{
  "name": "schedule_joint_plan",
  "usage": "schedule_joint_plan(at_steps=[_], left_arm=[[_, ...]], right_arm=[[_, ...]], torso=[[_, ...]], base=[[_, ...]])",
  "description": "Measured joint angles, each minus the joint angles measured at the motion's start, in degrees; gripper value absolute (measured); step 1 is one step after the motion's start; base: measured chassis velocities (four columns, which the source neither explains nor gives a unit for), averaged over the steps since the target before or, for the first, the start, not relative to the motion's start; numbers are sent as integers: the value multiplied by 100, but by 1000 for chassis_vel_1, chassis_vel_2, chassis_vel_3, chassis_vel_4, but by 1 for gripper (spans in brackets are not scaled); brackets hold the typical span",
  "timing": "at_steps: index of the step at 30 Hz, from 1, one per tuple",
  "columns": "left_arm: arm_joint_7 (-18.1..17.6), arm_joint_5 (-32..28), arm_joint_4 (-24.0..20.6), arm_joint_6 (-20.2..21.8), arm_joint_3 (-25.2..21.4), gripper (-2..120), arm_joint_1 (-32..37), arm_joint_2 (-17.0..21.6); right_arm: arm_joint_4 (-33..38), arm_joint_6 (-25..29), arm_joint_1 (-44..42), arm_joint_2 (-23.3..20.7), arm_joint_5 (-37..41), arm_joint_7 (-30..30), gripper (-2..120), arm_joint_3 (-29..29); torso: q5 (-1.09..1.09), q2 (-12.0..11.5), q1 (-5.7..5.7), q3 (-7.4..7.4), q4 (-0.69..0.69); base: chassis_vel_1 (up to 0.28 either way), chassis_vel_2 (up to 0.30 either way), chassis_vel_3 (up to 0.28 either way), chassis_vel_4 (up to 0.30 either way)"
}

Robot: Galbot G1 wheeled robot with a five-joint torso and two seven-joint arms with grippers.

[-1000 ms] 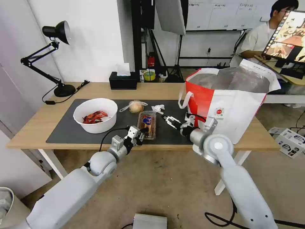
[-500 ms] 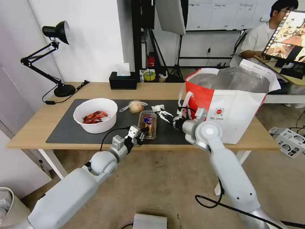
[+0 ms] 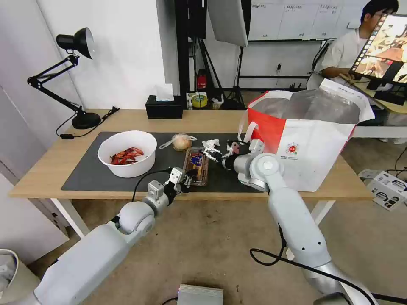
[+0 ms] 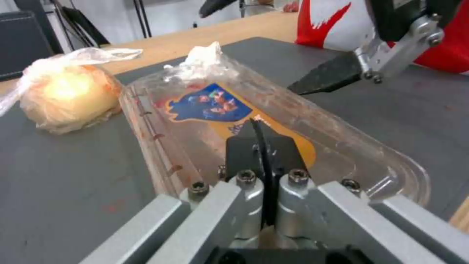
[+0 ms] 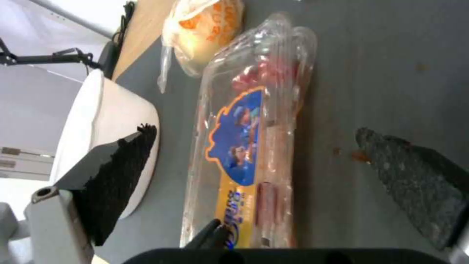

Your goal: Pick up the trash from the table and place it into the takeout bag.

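Tray lies on the mat between bowl and bag. Left gripper pinches the tray's near rim, jaws pressed together on it. Right gripper hovers over the far end, jaws spread. Risks: thin rim may slip or buckle on lifting; lid may pop, spilling red bits; the grippers may collide.

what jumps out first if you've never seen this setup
The big red-and-white takeout bag standing open at the table's right end. Then both arms meeting at the clear plastic tray mid-mat: the left tool shut at its near end, the right tool open over its far end. Left of them sits a white bowl of red shells.
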Motion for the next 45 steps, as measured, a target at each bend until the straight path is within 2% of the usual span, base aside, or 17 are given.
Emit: schedule_joint_plan(at_steps=[26,45], left_arm=[[-9,-94,-134,-54,-50,0,88,51],[-5,-90,-132,-86,-44,0,101,32]], right_arm=[[-615,2,327,380,7,-52,100,-86],[-782,7,406,519,-7,37,100,-190]], torso=[[0,0,0,0,0],[0,0,0,0,0]], base=[[0,0,0,0],[0,0,0,0]])
